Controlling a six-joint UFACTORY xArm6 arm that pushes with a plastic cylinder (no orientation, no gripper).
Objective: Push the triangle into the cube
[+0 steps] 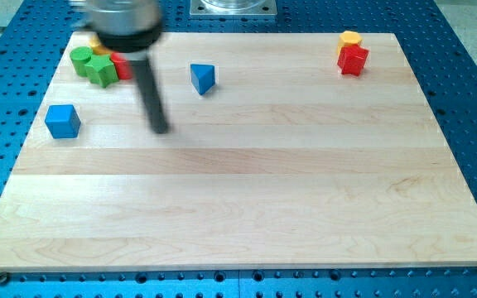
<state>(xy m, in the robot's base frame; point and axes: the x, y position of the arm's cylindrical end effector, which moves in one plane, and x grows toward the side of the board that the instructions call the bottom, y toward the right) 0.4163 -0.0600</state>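
A blue triangle block [203, 78] lies on the wooden board near the view's top, left of centre. A blue cube [62, 121] sits near the board's left edge, lower and well to the left of the triangle. My tip [161, 129] rests on the board between them, below and left of the triangle and to the right of the cube, touching neither. The rod rises from it to the arm's dark body at the view's top left.
A cluster at the top left holds a green round block [81, 60], a green star-like block [102, 69], a red block [122, 66] and a partly hidden yellow one [95, 40]. At the top right a yellow hexagon [350, 38] touches a red star-like block [353, 59].
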